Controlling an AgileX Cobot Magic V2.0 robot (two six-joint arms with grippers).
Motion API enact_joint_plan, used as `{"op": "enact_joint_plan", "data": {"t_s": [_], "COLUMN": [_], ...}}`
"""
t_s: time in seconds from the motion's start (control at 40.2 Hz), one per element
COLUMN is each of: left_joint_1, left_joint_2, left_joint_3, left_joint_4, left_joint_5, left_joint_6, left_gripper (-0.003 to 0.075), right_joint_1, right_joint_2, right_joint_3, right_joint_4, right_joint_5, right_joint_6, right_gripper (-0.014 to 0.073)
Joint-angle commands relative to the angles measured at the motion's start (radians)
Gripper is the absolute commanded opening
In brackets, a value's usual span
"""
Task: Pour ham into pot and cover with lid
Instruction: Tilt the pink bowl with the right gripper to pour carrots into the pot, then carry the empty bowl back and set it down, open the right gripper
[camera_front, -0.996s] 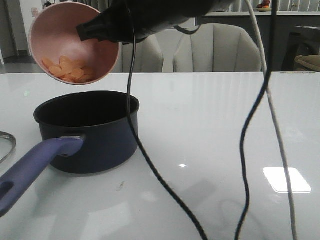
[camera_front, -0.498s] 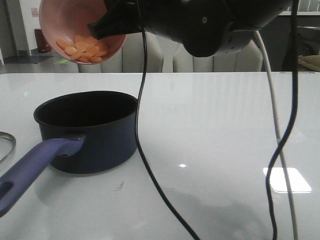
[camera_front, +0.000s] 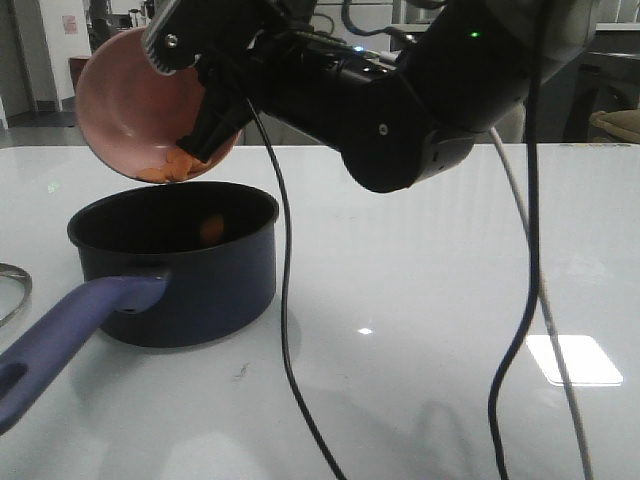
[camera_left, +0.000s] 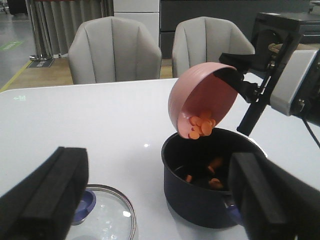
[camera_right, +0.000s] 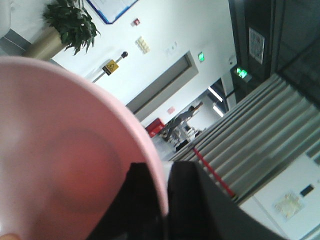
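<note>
The right gripper (camera_front: 205, 110), clamped on the tipped bowl's (camera_front: 125, 105) rim, spills ham (camera_left: 202, 125) into the pot (camera_front: 195, 275) directly below, while the open left gripper (camera_left: 155, 200) waits nearer the lid (camera_left: 107, 215) beside the pot.

Right arm (camera_front: 400, 95): glossy black rounded housings, bulky elbow-like joint w/ small screw heads and a tiny green LED near the top. Silver-grey bracket w/ dark screw holes on the wrist section. Right end effector (camera_front: 205, 120): matte black, angular fingers; in the left wrist view a white/grey boxy module (camera_left: 300, 80) sits behind black struts. Cables: thin black one (camera_front: 285, 330) hangs from the arm, a second black one (camera_front: 525, 300) loops further right, plus a pale grey one (camera_front: 560, 360) alongside it. Left end effector (camera_left: 160, 200): two thick, blocky black fingers (camera_left: 45, 200), matte, rubbery-looking pads.
</note>
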Motion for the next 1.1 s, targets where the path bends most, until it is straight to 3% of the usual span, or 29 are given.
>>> {"op": "enact_joint_plan", "data": {"t_s": [0.0, 0.373, 0.523, 0.697, 0.896, 1.071], "left_joint_1": [-0.008, -0.008, -0.008, -0.008, -0.008, -0.008], "left_joint_2": [0.009, 0.009, 0.009, 0.009, 0.009, 0.009], "left_joint_3": [-0.026, -0.026, -0.026, -0.026, -0.026, -0.026], "left_joint_4": [-0.005, -0.005, -0.005, -0.005, -0.005, -0.005], "left_joint_5": [-0.077, -0.077, -0.077, -0.077, -0.077, -0.077], "left_joint_6": [-0.004, -0.004, -0.004, -0.004, -0.004, -0.004], "left_gripper": [0.0604, 0.0604, 0.0604, 0.0604, 0.0604, 0.0604], "right_joint_1": [0.001, 0.001, 0.009, 0.009, -0.026, -0.115], "right_joint_2": [-0.062, -0.063, -0.071, -0.161, -0.307, -0.438], "right_joint_3": [-0.028, -0.028, -0.028, -0.033, -0.067, -0.068], "right_joint_4": [-0.005, 0.01, 0.102, 0.172, 0.235, 0.321], "right_joint_5": [-0.146, -0.223, -0.154, 0.222, 0.705, 0.995], "right_joint_6": [-0.033, -0.022, 0.27, 0.575, 0.592, 0.592], "right_gripper": [0.0137, 0.0137, 0.0137, 0.0137, 0.0137, 0.0137]}}
